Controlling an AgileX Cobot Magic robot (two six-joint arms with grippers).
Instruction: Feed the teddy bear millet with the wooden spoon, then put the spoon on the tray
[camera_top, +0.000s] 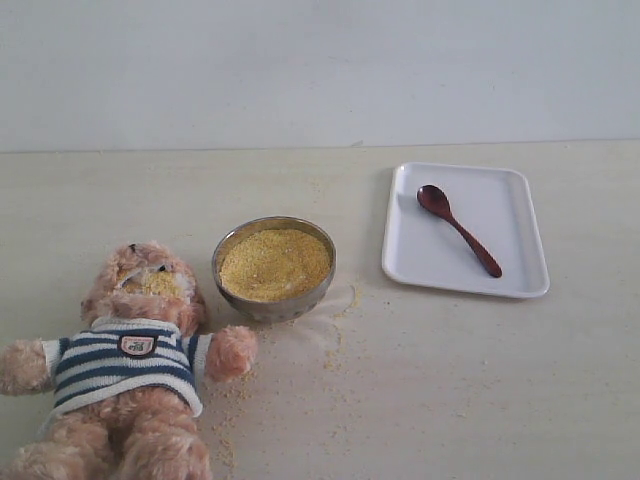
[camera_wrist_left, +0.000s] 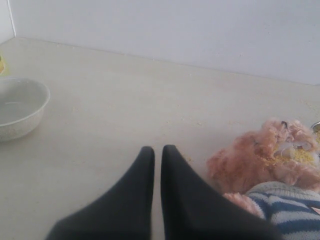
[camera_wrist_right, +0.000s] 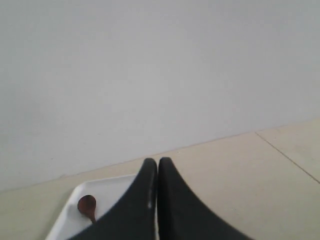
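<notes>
Wooden spoon (camera_top: 460, 232) lies on tray (camera_top: 505, 195), just ahead of right fingers (camera_wrist_right: 172, 200), handle pointing back toward them. Right fingers pressed together, empty. Left fingers (camera_wrist_left: 135, 190) same, beside teddy bear (camera_wrist_left: 260, 160), well apart from spoon. Right arm nearer.

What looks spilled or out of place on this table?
Loose millet is scattered on the table beside the metal bowl and near an arm of the teddy bear, with some stuck on its muzzle. The wooden spoon lies neatly on the tray.
</notes>
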